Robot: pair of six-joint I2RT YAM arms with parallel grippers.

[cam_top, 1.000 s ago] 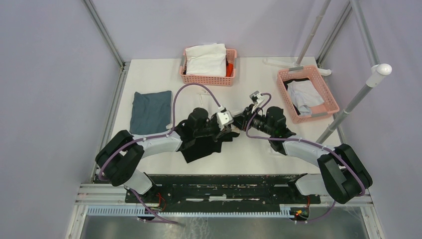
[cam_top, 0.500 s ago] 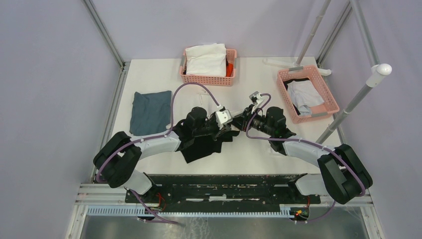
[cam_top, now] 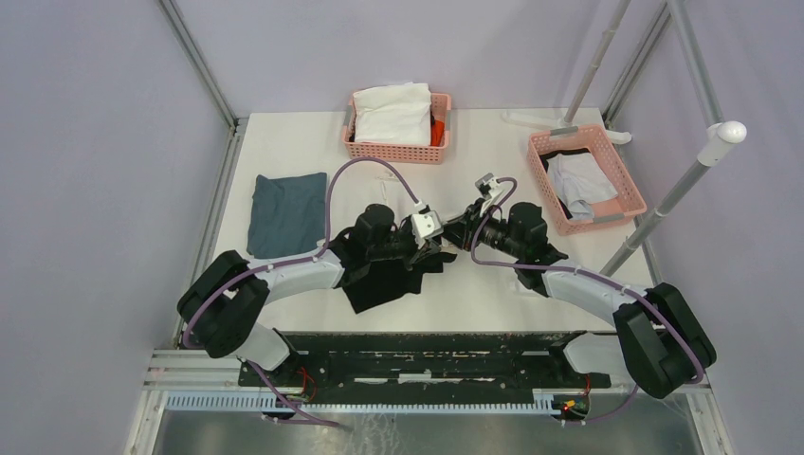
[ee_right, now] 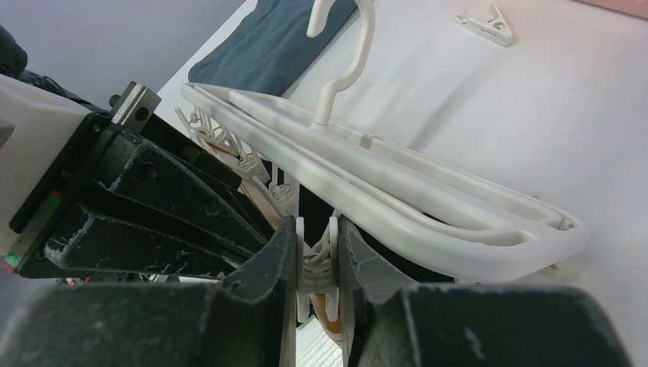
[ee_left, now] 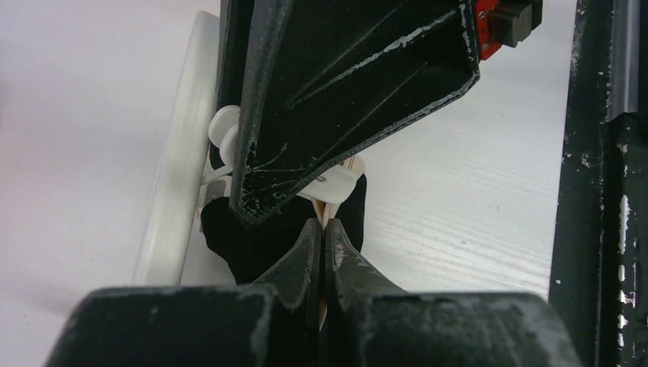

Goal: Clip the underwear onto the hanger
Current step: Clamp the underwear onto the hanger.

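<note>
The black underwear [cam_top: 384,280] lies crumpled on the table under my left arm. My left gripper [ee_left: 322,229] is shut on its thin tan waistband edge, with black fabric [ee_left: 260,237] just beyond the fingertips. The white hanger [ee_right: 397,164] is held up above the table, its hook [ee_right: 348,53] pointing away and one rail [ee_left: 172,191] beside the fabric. My right gripper [ee_right: 315,229] is shut on one of the hanger's white clips [ee_right: 317,256], squeezing its two tabs. Both grippers meet tip to tip at the table's centre [cam_top: 447,243]. In the top view the arms hide most of the hanger.
A folded blue-grey cloth [cam_top: 287,213] lies at the left. A pink basket [cam_top: 353,142] with a white garment stands at the back, another pink basket [cam_top: 626,185] at the right. A loose white clip [ee_right: 485,24] lies on the table. A slanted pole [cam_top: 678,194] stands right.
Both grippers keep their grips in the same spot. The right arm's elbow has shifted slightly to the right.
</note>
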